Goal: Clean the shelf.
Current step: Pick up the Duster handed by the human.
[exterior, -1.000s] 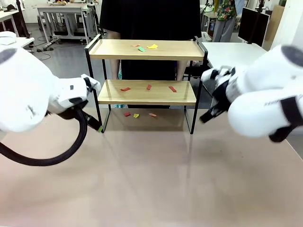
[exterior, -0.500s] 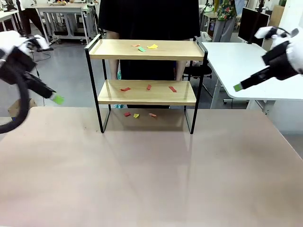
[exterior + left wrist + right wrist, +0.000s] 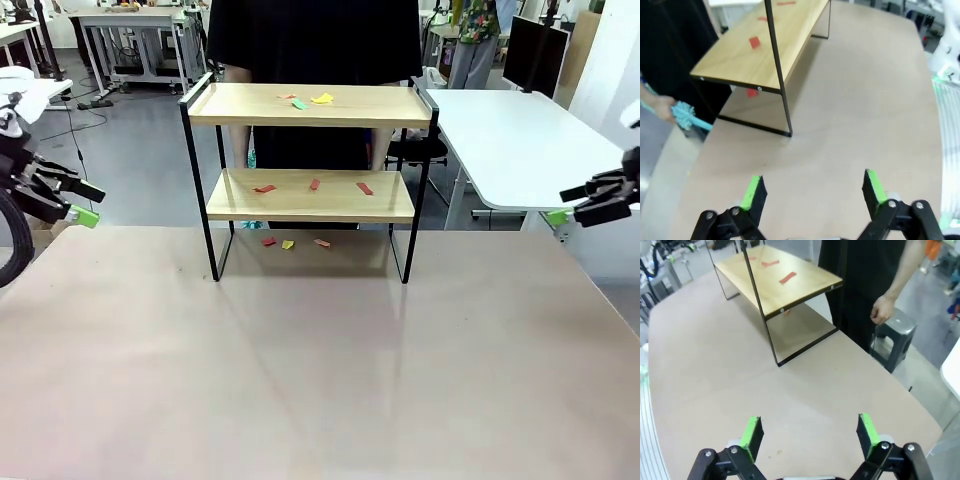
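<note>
The shelf (image 3: pixel 310 120) stands at the far middle of the table, two wooden boards in a black frame. Small paper scraps (image 3: pixel 310 100) lie on its top board, red scraps (image 3: pixel 314 185) on the lower board, and more scraps (image 3: pixel 290 242) on the table underneath. My left gripper (image 3: pixel 88 203) hovers open at the table's left edge, well away from the shelf. My right gripper (image 3: pixel 565 204) hovers open at the right edge. The left wrist view shows the open left gripper (image 3: pixel 812 187), the shelf (image 3: pixel 760 55) and a hand holding a teal brush (image 3: pixel 684 114). The right wrist view shows the open right gripper (image 3: pixel 808 430) and the shelf (image 3: pixel 780 282).
A person in a black top (image 3: pixel 315 40) stands right behind the shelf, one hand (image 3: pixel 883 309) hanging by a grey stool (image 3: pixel 896 335). A white table (image 3: pixel 510 140) stands at the back right. Wide bare tabletop (image 3: pixel 320 370) lies in front of the shelf.
Both arms have swung out from in front of the shelf to the table's left and right edges. Both grippers stayed open. The shelf and scraps have not moved.
</note>
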`<state>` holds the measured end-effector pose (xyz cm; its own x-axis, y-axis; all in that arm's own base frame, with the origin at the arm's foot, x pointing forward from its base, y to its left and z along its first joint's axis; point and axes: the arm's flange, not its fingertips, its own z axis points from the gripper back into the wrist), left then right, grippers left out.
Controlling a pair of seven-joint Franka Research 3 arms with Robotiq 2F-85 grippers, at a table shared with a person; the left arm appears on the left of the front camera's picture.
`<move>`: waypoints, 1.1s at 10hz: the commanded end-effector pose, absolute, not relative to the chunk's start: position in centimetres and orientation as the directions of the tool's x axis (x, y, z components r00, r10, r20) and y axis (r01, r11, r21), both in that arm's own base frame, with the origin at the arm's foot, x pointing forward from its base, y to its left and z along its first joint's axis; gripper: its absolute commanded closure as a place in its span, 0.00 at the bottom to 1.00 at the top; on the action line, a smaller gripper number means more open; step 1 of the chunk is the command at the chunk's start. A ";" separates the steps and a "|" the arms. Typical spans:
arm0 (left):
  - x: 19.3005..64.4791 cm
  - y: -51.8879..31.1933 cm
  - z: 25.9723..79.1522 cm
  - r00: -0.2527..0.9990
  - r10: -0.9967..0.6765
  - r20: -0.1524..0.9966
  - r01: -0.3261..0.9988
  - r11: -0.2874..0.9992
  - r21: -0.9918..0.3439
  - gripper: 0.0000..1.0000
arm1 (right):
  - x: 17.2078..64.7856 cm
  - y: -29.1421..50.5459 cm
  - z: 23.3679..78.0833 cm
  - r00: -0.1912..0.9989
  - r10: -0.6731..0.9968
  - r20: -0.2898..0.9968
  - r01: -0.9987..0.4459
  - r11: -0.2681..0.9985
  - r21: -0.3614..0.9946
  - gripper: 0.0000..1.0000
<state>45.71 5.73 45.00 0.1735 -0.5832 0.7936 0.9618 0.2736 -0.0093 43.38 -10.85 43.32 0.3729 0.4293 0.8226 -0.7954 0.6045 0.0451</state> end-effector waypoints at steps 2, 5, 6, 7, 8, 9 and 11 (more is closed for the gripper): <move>45.3 5.5 46.1 0.207 -0.596 0.775 0.954 0.299 -0.025 0.00 | 43.3 -9.1 44.6 0.387 0.453 0.803 -0.783 0.622 0.027 0.00; 48.3 6.3 45.6 0.205 -0.557 0.805 0.929 0.370 0.020 0.00 | 43.6 -9.4 43.8 0.399 0.443 0.802 -0.783 0.620 0.047 0.00; 51.0 7.6 45.4 0.221 -0.522 0.824 0.922 0.386 -0.003 0.00 | 45.8 -11.5 44.2 0.373 0.413 0.831 -0.783 0.621 0.042 0.00; 53.0 8.8 45.0 0.215 -0.492 0.843 0.937 0.349 -0.036 0.00 | 47.5 -13.5 44.0 0.335 0.389 0.858 -0.801 0.597 0.042 0.00; 54.0 9.8 44.6 0.185 -0.481 0.857 0.952 0.303 -0.035 0.00 | 48.3 -14.9 43.6 0.301 0.369 0.879 -0.813 0.581 0.034 0.00; 54.9 10.7 43.9 0.169 -0.445 0.879 0.964 0.262 -0.052 0.00 | 49.0 -16.3 43.1 0.279 0.352 0.894 -0.834 0.550 0.045 0.00; 57.2 13.2 42.2 0.124 -0.359 0.925 0.975 0.219 -0.046 0.00 | 50.4 -18.7 42.3 0.245 0.312 0.918 -0.854 0.517 0.052 0.00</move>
<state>55.73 12.03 42.45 0.1685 -0.4180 0.8927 0.9636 0.2604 -0.0599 48.59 -17.68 42.91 0.2775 0.3242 0.9044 -0.8350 0.5470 0.0602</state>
